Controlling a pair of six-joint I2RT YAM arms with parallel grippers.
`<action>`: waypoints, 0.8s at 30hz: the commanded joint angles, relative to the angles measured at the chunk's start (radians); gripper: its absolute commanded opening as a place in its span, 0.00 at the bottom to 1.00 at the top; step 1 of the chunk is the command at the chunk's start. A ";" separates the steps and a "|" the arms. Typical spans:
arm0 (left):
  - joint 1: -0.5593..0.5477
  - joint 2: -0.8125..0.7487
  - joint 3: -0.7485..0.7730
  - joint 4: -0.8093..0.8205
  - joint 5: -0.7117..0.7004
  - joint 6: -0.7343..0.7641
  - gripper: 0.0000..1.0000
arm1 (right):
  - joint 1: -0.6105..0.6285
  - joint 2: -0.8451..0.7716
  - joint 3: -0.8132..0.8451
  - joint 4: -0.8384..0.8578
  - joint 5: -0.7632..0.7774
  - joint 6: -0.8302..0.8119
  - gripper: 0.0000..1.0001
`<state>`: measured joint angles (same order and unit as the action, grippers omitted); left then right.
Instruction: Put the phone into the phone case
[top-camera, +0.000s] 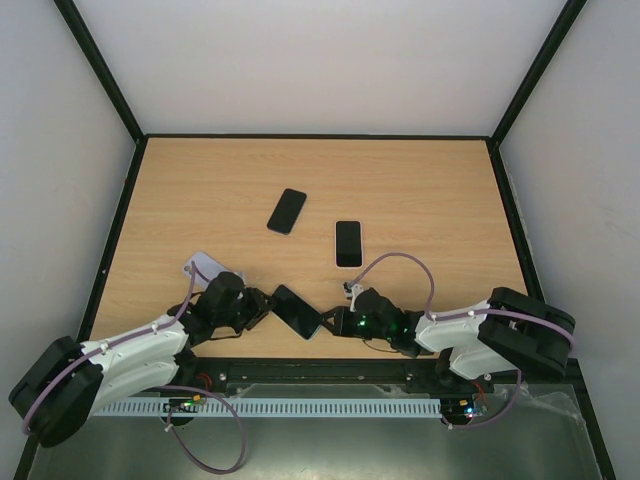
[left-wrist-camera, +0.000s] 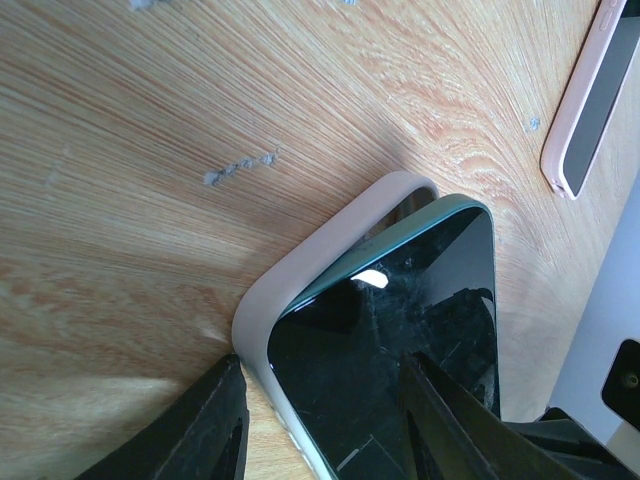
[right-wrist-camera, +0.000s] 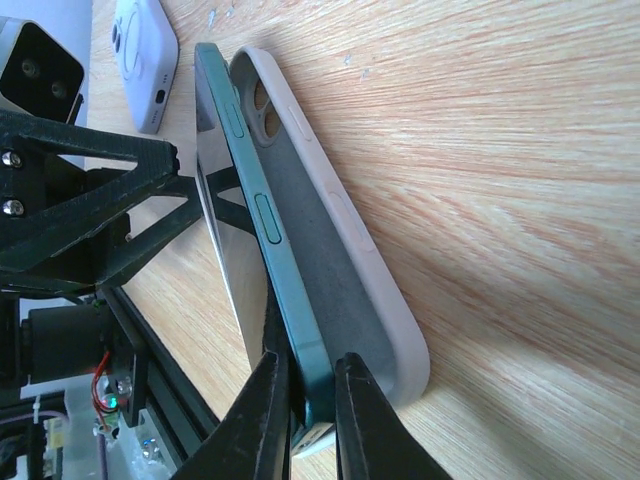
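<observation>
The phone (top-camera: 297, 312), black screen with a teal frame, lies near the table's front between both arms. In the left wrist view the phone (left-wrist-camera: 400, 330) rests tilted in the beige phone case (left-wrist-camera: 300, 260), its far long side raised out of it. My right gripper (right-wrist-camera: 310, 365) is shut on the phone's teal edge (right-wrist-camera: 270, 220), one finger on the screen, the other between the phone and the case's grey inside (right-wrist-camera: 350, 230). My left gripper (left-wrist-camera: 322, 365) is open, one finger outside the case's edge, the other over the screen.
A bare black phone (top-camera: 287, 210) and a phone in a pale case (top-camera: 348, 243) lie further back at mid-table. A white case (top-camera: 203, 266) lies by the left arm and also shows in the right wrist view (right-wrist-camera: 145, 60). A black frame rail (top-camera: 330, 372) runs along the near edge.
</observation>
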<state>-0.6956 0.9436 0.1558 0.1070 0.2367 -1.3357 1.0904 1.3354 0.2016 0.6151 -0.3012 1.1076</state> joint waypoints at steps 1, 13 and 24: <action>-0.005 -0.008 -0.009 0.025 0.003 -0.012 0.42 | 0.021 0.020 0.001 -0.112 0.115 -0.027 0.09; -0.001 0.032 0.031 0.023 -0.027 0.003 0.42 | 0.059 -0.049 0.049 -0.252 0.130 -0.058 0.18; 0.039 0.188 0.182 0.002 0.005 0.115 0.40 | 0.059 -0.132 0.039 -0.337 0.125 -0.089 0.23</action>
<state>-0.6693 1.0840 0.2611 0.1150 0.2253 -1.2861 1.1412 1.2327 0.2523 0.3122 -0.2016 1.0321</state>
